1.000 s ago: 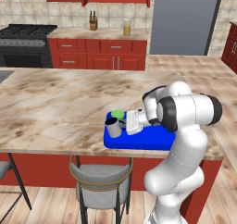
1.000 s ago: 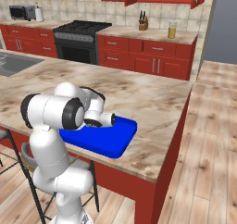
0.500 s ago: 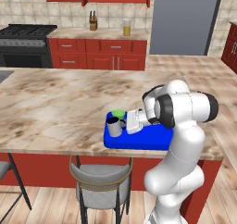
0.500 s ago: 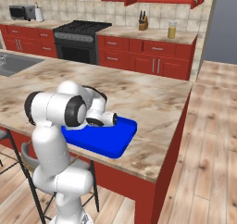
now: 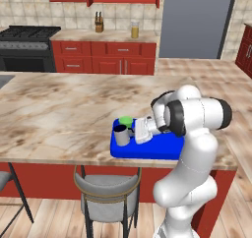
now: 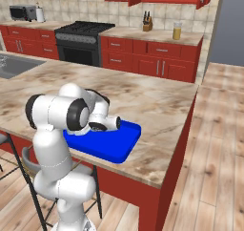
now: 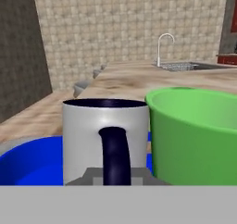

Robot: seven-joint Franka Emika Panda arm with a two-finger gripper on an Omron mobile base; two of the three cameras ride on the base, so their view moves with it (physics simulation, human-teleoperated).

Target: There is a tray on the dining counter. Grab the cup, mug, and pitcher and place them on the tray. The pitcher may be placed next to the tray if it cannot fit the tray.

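The blue tray (image 5: 162, 148) lies at the near edge of the dining counter (image 5: 64, 109). On the tray's left end stand the grey mug (image 5: 120, 134) and, just behind it, the green cup (image 5: 126, 120). My gripper (image 5: 134, 132) reaches in from the right and is shut on the mug's dark handle. The hand view has the mug (image 7: 88, 135) close up with its handle between my fingertips, my gripper (image 7: 115, 174) low in the picture, the cup (image 7: 194, 135) touching or nearly touching on the right, and the tray (image 7: 32, 163) beneath. The pitcher (image 5: 134, 29) stands far off on the wall counter.
A grey-seated stool (image 5: 108, 188) is tucked under the counter below the tray. A knife block (image 5: 99, 22) stands left of the pitcher (image 6: 177, 31) on the wall counter. A sink faucet (image 7: 162, 47) rises at the far end of the dining counter (image 6: 143, 96); the tray (image 6: 119, 144) sits by its edge.
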